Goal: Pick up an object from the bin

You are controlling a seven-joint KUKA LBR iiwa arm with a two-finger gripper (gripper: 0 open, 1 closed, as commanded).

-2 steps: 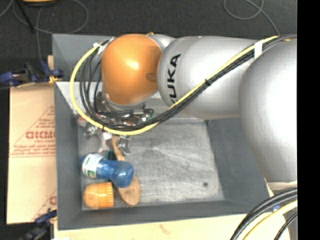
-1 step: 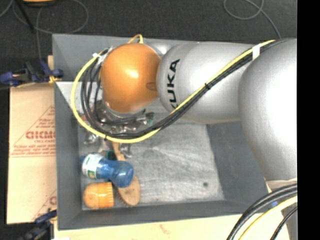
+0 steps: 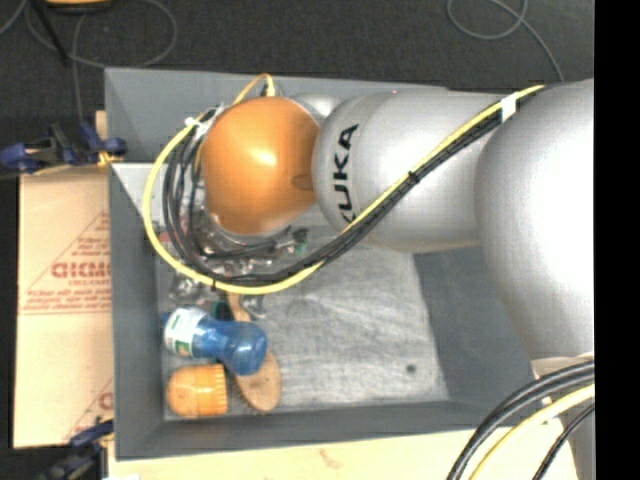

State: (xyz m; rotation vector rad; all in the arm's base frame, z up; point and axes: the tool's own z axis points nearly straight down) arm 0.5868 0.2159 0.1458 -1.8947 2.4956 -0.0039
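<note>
Down by the bin's point(image 3: 132, 308) left wall, close to its lower left corner: a small blue bottle point(image 3: 218, 338). Lies on its side, roughly level across the camera view. Shows a rounded, glossy blue body toward the right and a white band with green print toward the left. Rests partly over a tan oval wooden piece point(image 3: 258, 383), flat on the floor and poking out beneath the bottle's right end. Sits just beside a short orange ribbed cylinder point(image 3: 197, 390), also on its side, tucked into the corner itself; touching or not, cannot tell. Just above the bottle, against the left wall, some small silvery bits point(image 3: 185, 290), too tangled to name. Directly over that same patch, the gripper point(image 3: 238, 264), hanging under a domed orange cover point(image 3: 255, 163) ringed with black and yellow cables point(image 3: 160, 183). Hidden beneath cover and cables, so cannot tell whether open or closed, nor whether in contact with the bottle. Behind, the thick silver arm point(image 3: 400, 188), marked KUKA, reaching in across the bin's upper right corner. Beyond the bottle, scuffed grey floor point(image 3: 380, 308) stretching toward the right wall.
</note>
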